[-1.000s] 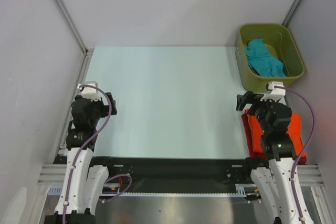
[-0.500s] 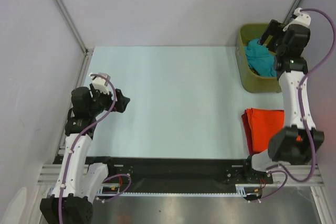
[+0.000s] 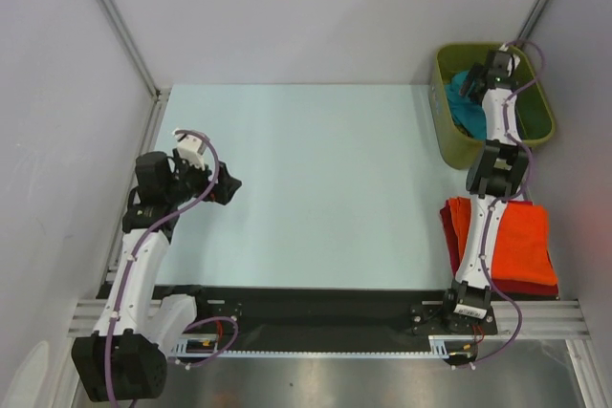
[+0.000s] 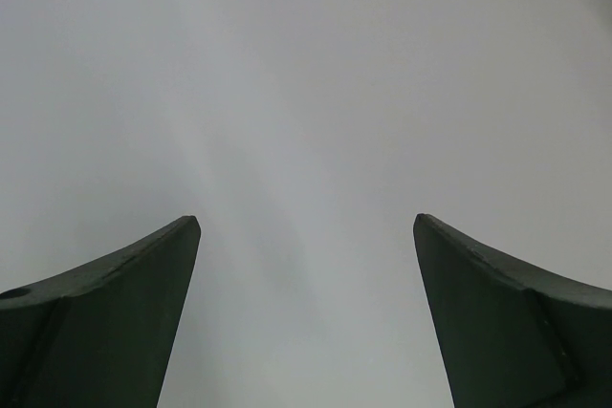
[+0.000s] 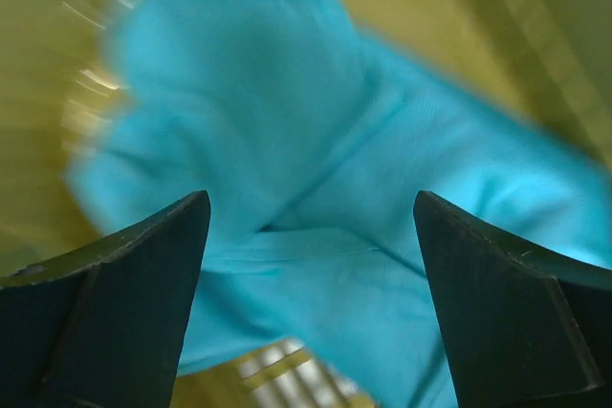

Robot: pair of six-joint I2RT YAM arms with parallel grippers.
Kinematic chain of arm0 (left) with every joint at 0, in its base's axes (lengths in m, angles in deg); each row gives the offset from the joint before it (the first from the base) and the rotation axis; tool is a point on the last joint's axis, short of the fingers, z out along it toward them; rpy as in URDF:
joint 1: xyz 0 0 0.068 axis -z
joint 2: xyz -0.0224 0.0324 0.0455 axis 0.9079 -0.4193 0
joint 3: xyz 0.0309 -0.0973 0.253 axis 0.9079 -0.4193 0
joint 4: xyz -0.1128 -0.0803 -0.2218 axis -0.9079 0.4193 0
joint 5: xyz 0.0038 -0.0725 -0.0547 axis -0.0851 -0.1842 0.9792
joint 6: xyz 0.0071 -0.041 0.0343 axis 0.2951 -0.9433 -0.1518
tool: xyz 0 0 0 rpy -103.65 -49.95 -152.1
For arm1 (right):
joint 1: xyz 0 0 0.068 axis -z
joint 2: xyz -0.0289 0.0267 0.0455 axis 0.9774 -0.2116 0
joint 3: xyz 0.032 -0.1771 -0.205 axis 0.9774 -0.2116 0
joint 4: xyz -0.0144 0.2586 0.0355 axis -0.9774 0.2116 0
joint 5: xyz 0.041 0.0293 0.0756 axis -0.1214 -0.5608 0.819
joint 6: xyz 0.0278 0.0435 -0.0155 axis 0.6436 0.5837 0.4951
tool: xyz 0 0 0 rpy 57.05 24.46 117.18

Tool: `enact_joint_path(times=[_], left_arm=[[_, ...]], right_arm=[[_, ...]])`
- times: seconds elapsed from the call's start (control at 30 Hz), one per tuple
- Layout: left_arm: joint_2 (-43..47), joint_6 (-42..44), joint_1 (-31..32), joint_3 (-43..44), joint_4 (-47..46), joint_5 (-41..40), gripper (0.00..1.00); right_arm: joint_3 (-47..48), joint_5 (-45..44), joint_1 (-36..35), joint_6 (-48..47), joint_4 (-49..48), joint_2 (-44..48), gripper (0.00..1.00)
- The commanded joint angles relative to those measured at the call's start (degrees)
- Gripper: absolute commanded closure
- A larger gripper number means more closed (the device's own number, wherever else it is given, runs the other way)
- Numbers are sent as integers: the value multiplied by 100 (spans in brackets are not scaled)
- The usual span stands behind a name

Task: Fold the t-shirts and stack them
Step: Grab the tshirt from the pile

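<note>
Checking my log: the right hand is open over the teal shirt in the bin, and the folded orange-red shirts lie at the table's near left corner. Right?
No: the top external view shows the folded orange-red shirts at the near right corner of the table. The right hand is indeed open over the teal shirt in the bin.

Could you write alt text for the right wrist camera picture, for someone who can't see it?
A crumpled teal t-shirt fills the blurred view, lying inside an olive-green bin. The right arm's two dark fingers stand wide apart at the bottom corners, over the cloth and holding nothing.
</note>
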Motion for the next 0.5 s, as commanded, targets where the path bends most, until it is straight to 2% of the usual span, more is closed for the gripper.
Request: enact_joint_path(times=[0.0, 0.07, 0.13, 0.2, 0.27, 0.37, 0.4, 0.47], left_arm=[[-89, 309, -45, 274, -182, 91, 0], [-124, 388, -54, 265, -182, 64, 0], [-151, 449, -62, 247, -226, 12, 0], [-160, 485, -71, 204, -322, -50, 0], [-168, 520, -89, 168, -384, -173, 0], [-204, 555, -115, 159, -472, -226, 0], [-212, 555, -133, 168, -463, -235, 0], [-221, 599, -141, 203, -437, -244, 0]], right_arm=[[357, -287, -29, -126, 643, -181, 9], [-354, -358, -73, -301, 89, -5, 11], [-471, -419, -99, -398, -1, 22, 20], [-138, -376, -134, -539, 296, -257, 27], [335, -349, -170, -705, 561, -487, 27], [225, -428, -161, -689, 773, -629, 46], [128, -420, -135, -584, 773, -594, 64], [-39, -236, -30, -478, 694, -427, 89]])
